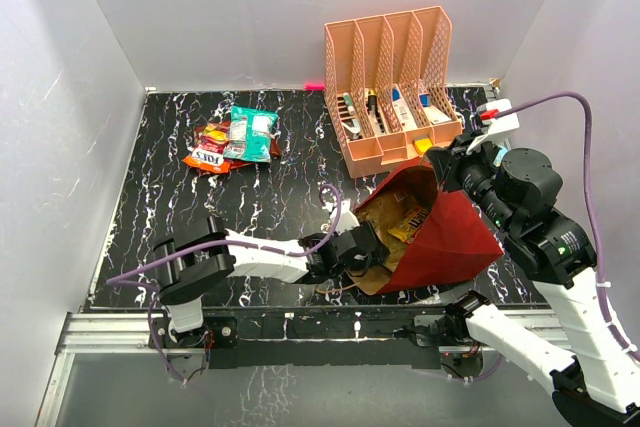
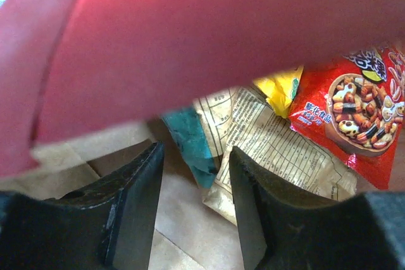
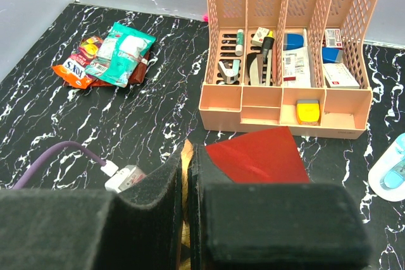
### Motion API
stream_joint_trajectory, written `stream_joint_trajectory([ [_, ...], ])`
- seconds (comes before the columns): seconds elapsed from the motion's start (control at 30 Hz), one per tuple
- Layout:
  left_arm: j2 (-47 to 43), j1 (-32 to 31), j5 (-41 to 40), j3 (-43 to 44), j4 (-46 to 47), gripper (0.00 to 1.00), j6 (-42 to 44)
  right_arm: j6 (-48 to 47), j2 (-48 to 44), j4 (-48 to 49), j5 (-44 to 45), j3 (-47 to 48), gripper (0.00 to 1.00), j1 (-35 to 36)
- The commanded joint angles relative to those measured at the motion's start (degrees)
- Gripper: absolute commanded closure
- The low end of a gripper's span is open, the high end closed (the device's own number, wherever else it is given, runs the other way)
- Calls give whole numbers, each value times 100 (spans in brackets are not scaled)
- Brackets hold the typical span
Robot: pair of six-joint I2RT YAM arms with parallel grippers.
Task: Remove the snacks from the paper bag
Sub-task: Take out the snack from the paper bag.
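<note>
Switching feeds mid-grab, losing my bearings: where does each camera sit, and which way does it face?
Top external: above and behind the bases, looking down on the table; left arm and right arm show.
Left wrist: in the mouth of the paper bag, facing a red packet and gold packet; left gripper open.
Right wrist: low, facing out over the organizer and snack pile; right gripper shut on the bag's edge.
Shared: top and right wrist both show organizer and pile.

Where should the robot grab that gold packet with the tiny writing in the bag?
Its near corner, going straight in through the mouth of the paper bag with the left gripper. The gold packet lies flat and that corner points between the open jaws, clear of the red packet.
</note>
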Motion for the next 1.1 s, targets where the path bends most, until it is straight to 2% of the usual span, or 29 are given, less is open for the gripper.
stream_joint_trajectory([
  [0.0,70,7,40,213,346,58,273,52,-119,886,-58,330,93,3],
  [0.27,247,-2,44,295,681,69,428,71,-146,896,-75,323,93,-4],
  [0.43,418,4,-2,488,626,62,415,104,-149,896,-96,325,93,3],
  [0.53,481,7,-14,572,598,63,461,116,-131,876,-97,349,93,3],
  [0.63,387,31,-47,591,581,74,741,114,-133,820,-59,353,93,3],
  [0.77,-25,142,-3,582,505,98,1278,111,-211,808,-11,266,93,4],
  [0.93,-665,217,209,641,517,100,1884,132,-324,877,70,100,93,-2],
  [1.07,-936,220,414,1354,-776,100,1850,82,-316,843,279,65,93,4],
])
